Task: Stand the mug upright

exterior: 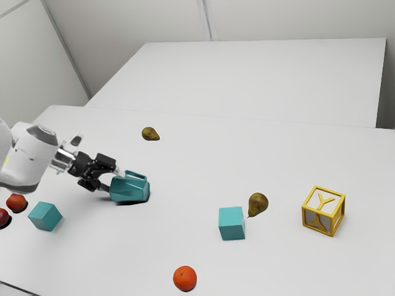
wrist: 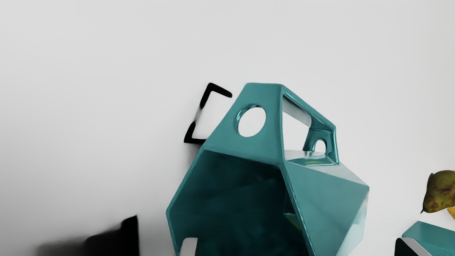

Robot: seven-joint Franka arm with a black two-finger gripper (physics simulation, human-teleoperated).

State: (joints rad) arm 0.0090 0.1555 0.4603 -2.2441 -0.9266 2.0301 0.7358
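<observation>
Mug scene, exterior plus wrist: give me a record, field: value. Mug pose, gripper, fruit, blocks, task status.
mug: teal, faceted, handled; on its side, mouth toward gripper
gripper: open, at the mug's mouth; contact unclear
pears: two
orange: one
red fruits: two, exterior view's left edge
teal cubes: two
letter block: yellow-framed, "Y"
task status: mug not upright

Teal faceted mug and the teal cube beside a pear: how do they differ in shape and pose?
The teal faceted mug is hollow with a handle; the plain teal cube shows no opening or handle. The mug lies on its side, while the cube sits flat. Both are teal.
</observation>
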